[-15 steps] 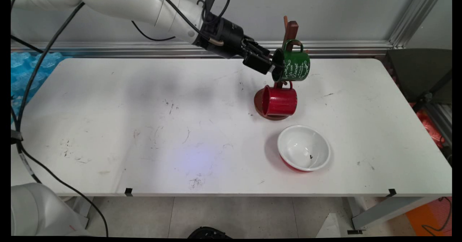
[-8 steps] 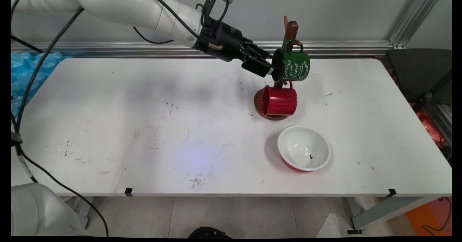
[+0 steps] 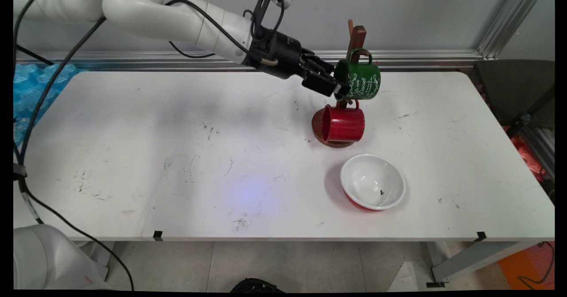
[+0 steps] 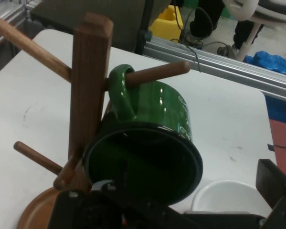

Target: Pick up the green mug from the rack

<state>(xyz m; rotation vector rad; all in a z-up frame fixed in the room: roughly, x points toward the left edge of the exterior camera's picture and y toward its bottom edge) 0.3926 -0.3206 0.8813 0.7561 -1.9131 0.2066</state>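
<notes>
A green mug with white lettering hangs by its handle on an upper peg of a brown wooden mug tree. My gripper is at the mug's mouth on its left side, open. In the hand view the green mug fills the middle with its mouth toward me, and one finger stands well off to its right. A red mug hangs on a lower peg just above the tree's round base.
A bowl, white inside and red outside, sits on the table in front of the mug tree. Blue bubble wrap lies beyond the table's left end. A dark chair-like object stands off the right end.
The hand has edged to the right and slightly down, closer against the green mug's mouth. Both mugs, the tree and the bowl have stayed where they were.
</notes>
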